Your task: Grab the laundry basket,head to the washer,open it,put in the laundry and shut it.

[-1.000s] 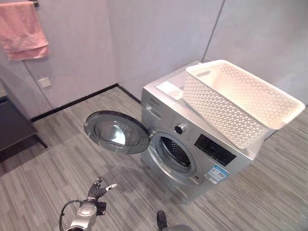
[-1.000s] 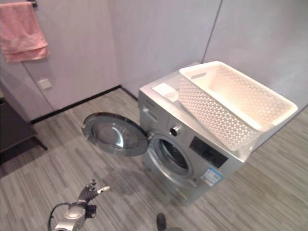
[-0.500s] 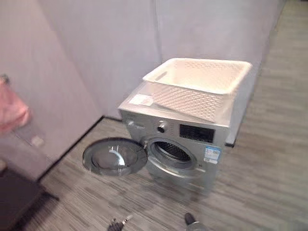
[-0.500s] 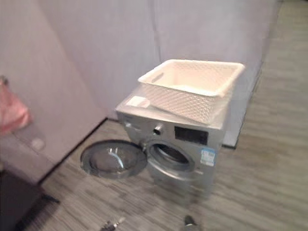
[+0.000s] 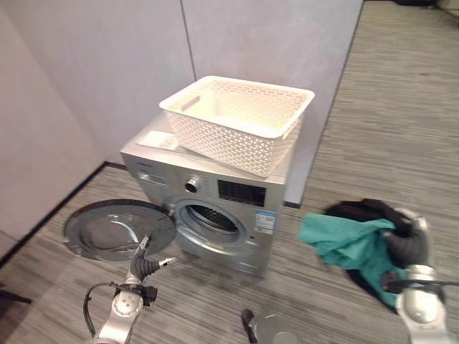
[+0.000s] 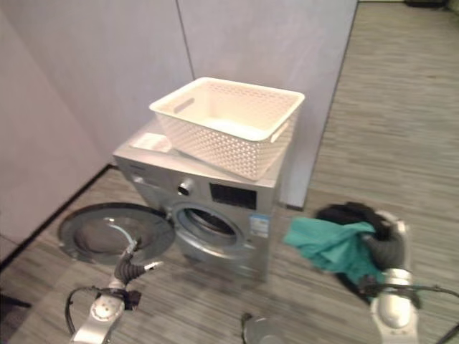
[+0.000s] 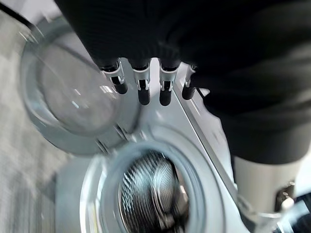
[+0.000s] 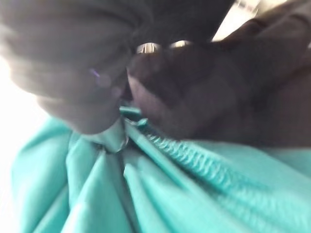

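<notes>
Two garments, a teal cloth (image 5: pixel 344 242) and a dark one (image 5: pixel 362 212) bunched with it, hang from my right hand (image 5: pixel 405 242), held up to the right of the washer (image 5: pixel 208 193) and well apart from its opening. In the right wrist view the teal fabric, with a zip running through it, presses right against my palm and the dark cloth lies over the fingers; I judge the hand closed on the bundle, though the fingers themselves are mostly hidden.

The basket (image 5: pixel 237 122) sits on top of the washer, tilted a little, and looks empty from here. The door (image 5: pixel 118 229) is swung fully open to the left, and the drum (image 7: pixel 150 187) shows bare metal, nothing inside as far as I can see.

My left hand (image 5: pixel 147 264) hovers low in front of the door, fingers straight and loose, holding nothing.

So fetching the basket, reaching the washer and opening it look done. Left to do: carry the bundle across to the drum, push it in, then swing the door shut.
</notes>
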Robot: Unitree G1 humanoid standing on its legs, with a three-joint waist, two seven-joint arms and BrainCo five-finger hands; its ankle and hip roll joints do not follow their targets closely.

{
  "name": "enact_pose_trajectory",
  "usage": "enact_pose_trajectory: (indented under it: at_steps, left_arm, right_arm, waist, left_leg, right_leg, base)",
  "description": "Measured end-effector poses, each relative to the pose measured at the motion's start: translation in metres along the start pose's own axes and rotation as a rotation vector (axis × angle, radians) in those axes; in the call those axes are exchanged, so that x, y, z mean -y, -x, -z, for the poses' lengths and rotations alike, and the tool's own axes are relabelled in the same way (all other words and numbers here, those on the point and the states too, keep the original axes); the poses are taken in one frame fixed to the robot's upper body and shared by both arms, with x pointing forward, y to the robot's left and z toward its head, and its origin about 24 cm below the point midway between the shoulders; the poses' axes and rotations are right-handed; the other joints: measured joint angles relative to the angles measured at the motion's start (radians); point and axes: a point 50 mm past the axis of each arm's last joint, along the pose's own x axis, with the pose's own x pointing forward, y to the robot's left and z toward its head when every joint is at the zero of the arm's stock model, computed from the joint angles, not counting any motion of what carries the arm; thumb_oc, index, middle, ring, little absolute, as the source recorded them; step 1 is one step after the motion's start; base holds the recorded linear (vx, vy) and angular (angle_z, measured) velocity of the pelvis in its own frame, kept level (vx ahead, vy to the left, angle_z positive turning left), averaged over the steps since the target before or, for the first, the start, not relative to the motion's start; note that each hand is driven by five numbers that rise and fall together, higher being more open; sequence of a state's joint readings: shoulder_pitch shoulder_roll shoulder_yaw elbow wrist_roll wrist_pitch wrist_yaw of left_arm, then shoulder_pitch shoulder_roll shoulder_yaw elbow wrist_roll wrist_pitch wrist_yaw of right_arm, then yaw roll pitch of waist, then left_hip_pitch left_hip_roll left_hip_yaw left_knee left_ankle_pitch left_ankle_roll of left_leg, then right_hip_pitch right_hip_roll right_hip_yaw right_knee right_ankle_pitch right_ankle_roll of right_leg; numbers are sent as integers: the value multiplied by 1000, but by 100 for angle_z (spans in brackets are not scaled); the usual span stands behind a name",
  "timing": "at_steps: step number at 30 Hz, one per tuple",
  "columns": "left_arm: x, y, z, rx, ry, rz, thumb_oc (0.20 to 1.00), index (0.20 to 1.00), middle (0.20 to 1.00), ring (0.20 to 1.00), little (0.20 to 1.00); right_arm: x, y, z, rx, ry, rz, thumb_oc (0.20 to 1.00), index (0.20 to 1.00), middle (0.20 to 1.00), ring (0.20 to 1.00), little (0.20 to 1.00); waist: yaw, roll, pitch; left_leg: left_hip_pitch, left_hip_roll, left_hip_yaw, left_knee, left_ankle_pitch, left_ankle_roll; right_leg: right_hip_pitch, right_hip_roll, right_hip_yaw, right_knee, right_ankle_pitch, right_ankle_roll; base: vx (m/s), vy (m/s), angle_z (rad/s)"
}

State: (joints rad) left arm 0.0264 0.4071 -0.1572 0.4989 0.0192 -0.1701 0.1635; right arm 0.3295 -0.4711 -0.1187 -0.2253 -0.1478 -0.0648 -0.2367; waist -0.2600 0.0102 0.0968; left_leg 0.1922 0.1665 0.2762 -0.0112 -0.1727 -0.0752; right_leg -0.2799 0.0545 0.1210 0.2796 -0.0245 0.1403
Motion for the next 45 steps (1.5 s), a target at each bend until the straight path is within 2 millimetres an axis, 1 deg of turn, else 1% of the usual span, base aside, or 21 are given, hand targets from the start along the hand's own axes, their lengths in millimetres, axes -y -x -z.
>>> enact_pose_trajectory:
  at_steps: [1,3,5,7,9,13,14,15,17,19,22,27,30,31,32,34,35,39,42,43,45]
  left_arm:
    - [3,-1,-7,30,-11,33,1000,1000,1000,1000,1000]
    - [12,4,-10,52,-16,94,1000,1000,1000,1000,1000]
    - [35,7,-6,26,34,152,1000,1000,1000,1000,1000]
    - [54,10,-3,-1,65,194,1000,1000,1000,1000,1000]
    - [59,12,-3,-1,58,212,1000,1000,1000,1000,1000]
    - [67,8,-5,2,23,253,1000,1000,1000,1000,1000]
    - [69,9,-4,-3,25,258,1000,1000,1000,1000,1000]
    - [69,10,0,-20,23,259,1000,1000,1000,1000,1000]
    - [69,12,8,-52,18,259,1000,1000,1000,1000,1000]
    - [69,16,15,-78,16,258,1000,1000,1000,1000,1000]
    - [69,18,17,-83,14,257,1000,1000,1000,1000,1000]
    - [75,14,5,-36,-2,285,1000,1000,1000,1000,1000]
    - [75,10,-2,-10,-3,275,1000,1000,1000,1000,1000]
    - [75,3,-11,27,-25,265,1000,1000,1000,1000,1000]
    - [75,-10,-32,95,-33,260,1000,1000,1000,1000,1000]
    - [77,-20,-53,162,-52,238,1000,1000,1000,1000,1000]
    - [77,-29,-74,235,-79,219,1000,1000,1000,1000,1000]
    - [77,-43,-110,344,-100,174,1000,1000,1000,1000,1000]
    - [76,-56,-149,444,-122,116,1000,1000,1000,1000,1000]
    - [76,-56,-149,444,-122,116,1000,1000,1000,1000,1000]
    - [81,-60,-167,497,-152,95,1000,1000,1000,1000,1000]
  right_arm:
    - [-3,0,1,-7,-19,-33,200,200,200,200,200]
    - [-4,0,4,-20,-20,-57,200,200,200,200,200]
    - [-9,-3,8,-38,-40,-83,200,200,200,200,200]
    - [-21,-3,11,-53,-49,-151,200,200,200,200,200]
    - [-33,-1,12,-64,-79,-207,200,200,200,200,200]
    - [-61,1,33,-174,-137,-305,200,200,200,200,200]
    - [-74,3,35,-191,-142,-360,200,200,200,200,200]
    - [-83,1,35,-193,-146,-398,200,200,200,200,200]
    - [-97,-1,30,-179,-149,-453,200,200,200,200,200]
    - [-110,-8,15,-116,-152,-506,200,200,200,200,200]
    - [-120,-19,-3,-41,-163,-542,200,200,200,200,200]
    - [-126,-37,-22,34,-157,-548,200,200,200,200,200]
    - [-128,-46,-30,58,-165,-536,200,200,200,200,200]
    - [-132,-52,-37,75,-177,-514,200,200,200,200,200]
    - [-133,-61,-49,103,-205,-494,200,200,200,200,200]
    - [-136,-65,-57,119,-225,-481,200,200,200,200,200]
    - [-140,-68,-66,138,-246,-473,200,200,200,200,200]
    - [-144,-74,-76,157,-269,-461,200,200,200,200,200]
    - [-150,-84,-98,196,-313,-432,200,200,200,200,200]
    - [-150,-84,-98,196,-313,-432,200,200,200,200,200]
    - [-153,-88,-111,223,-335,-423,200,200,200,200,200]
  waist:
    - [-1,-2,3]
    - [-3,-16,0]
    - [21,13,19]
    - [30,19,25]
    - [48,19,25]
    - [68,-14,19]
    - [112,-14,22]
    - [121,-13,22]
    - [142,-3,16]
    - [147,4,13]
    - [181,11,16]
    - [213,27,56]
    - [222,31,76]
    - [223,27,90]
    - [224,24,124]
    - [235,19,150]
    - [237,17,182]
    - [236,19,229]
    - [230,13,264]
    - [230,13,264]
    - [220,7,278]
  left_leg:
    - [-16,3,4,1,10,12]
    - [-11,-13,7,-3,14,-2]
    - [-6,-2,7,-10,21,-6]
    - [-6,3,-2,-8,32,-13]
    - [-19,6,-17,-8,45,-14]
    - [-52,3,-73,-13,50,-10]
    - [-60,9,-75,-17,69,0]
    - [-53,10,-75,-17,86,-6]
    - [-53,11,-79,-18,89,-6]
    - [-55,8,-83,-30,98,-4]
    - [-71,1,-118,-29,109,-3]
    - [-108,-16,-176,-27,128,-20]
    - [-134,-23,-185,-26,136,-24]
    - [-158,-28,-189,-23,141,-22]
    - [-178,-35,-212,-26,155,-24]
    - [-198,-38,-217,-19,158,-26]
    - [-214,-37,-229,-10,158,-27]
    - [-237,-35,-243,1,161,-30]
    - [-281,-37,-245,6,167,-36]
    - [-281,-37,-245,6,167,-36]
    - [-295,-37,-246,4,168,-38]
  right_leg:
    - [-24,-5,8,29,-1,-17]
    - [-20,-24,2,16,11,-26]
    - [-4,-20,-14,-10,14,-28]
    - [1,-25,-30,-7,17,-30]
    - [1,-36,-49,-3,18,-32]
    - [1,-56,-83,-25,18,-31]
    - [7,-59,-90,-23,23,-39]
    - [13,-63,-103,-26,33,-53]
    - [23,-68,-111,-27,32,-57]
    - [26,-77,-123,-39,34,-58]
    - [38,-99,-153,-44,39,-72]
    - [32,-133,-192,-45,44,-80]
    - [19,-145,-204,-45,44,-80]
    - [1,-153,-207,-42,46,-78]
    - [-15,-162,-216,-44,54,-80]
    - [-31,-166,-217,-38,57,-82]
    - [-36,-169,-228,-40,59,-84]
    - [-44,-172,-245,-37,60,-87]
    - [-79,-175,-248,-39,73,-92]
    - [-79,-175,-248,-39,73,-92]
    - [-92,-175,-250,-44,75,-93]
  base:
    - [-32,-6,5]
    - [-44,-22,7]
    - [-50,-52,0]
    - [-41,-50,18]
    - [-23,-58,29]
    - [-11,-33,47]
    - [-21,-23,33]
    - [-3,-24,29]
    - [2,-16,19]
    - [-17,-13,30]
    - [-38,-13,34]
    - [-60,-13,33]
    - [-77,-14,21]
    - [-116,-33,25]
    - [-95,-31,27]
    - [-56,-20,19]
    - [-33,-16,17]
    - [-62,-17,13]
    - [-38,-14,4]
    - [0,0,0]
    - [0,0,0]
